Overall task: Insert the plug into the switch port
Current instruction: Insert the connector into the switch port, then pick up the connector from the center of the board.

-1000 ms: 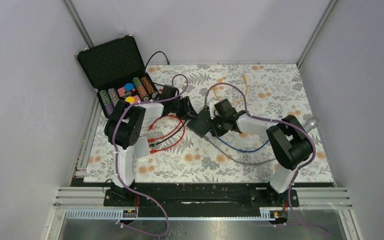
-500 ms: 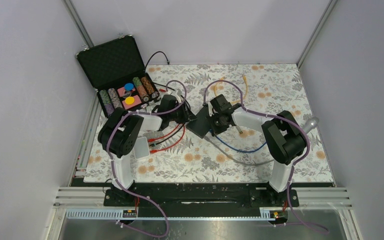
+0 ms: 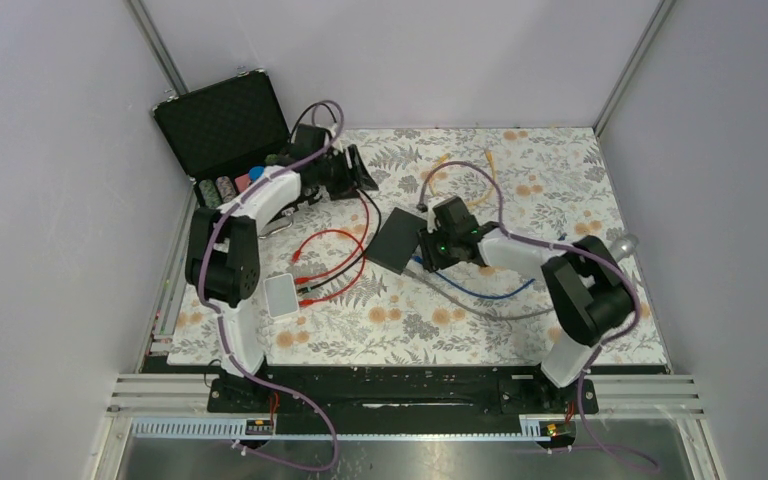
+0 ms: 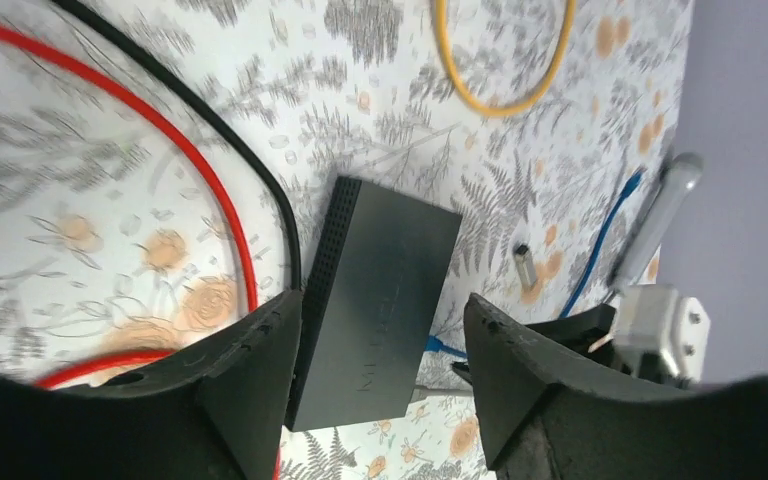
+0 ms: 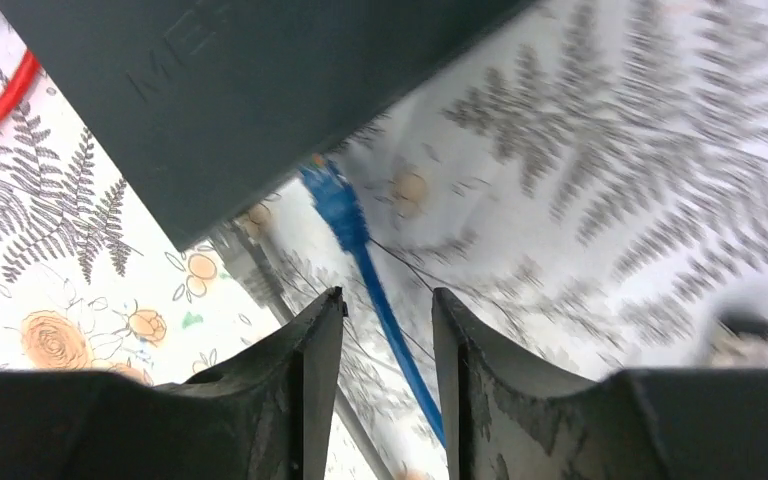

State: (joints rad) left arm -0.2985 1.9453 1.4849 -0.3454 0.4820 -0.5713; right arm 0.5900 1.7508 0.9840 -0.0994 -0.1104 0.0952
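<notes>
- While both arms hang over the floral tabletop [image 3: 560,170], the black switch [image 3: 396,240] lies flat on it.
- The right end effector [image 3: 426,247] sits low, just beside the switch's right edge. Its jaws are released, and in its own wrist view the two fingers [image 5: 300,380] stand apart with nothing pinched.
- The blue plug [image 5: 332,198] meets that same edge of the switch. Its blue cable [image 5: 395,340] runs back through the gap between the fingers, touching neither as far as I can see.
- I cannot tell whether the plug is fully seated in a port, because the view is blurred there.
- The left end effector [image 3: 358,172] is well apart from the switch, off to its far left near an open black case [image 3: 225,125]. Its jaws are released and hold nothing.
- Red cables [image 3: 330,262] and a black cable [image 4: 250,160] loop to the left of the switch, and a yellow cable [image 4: 500,80] curls beyond its far side.
</notes>
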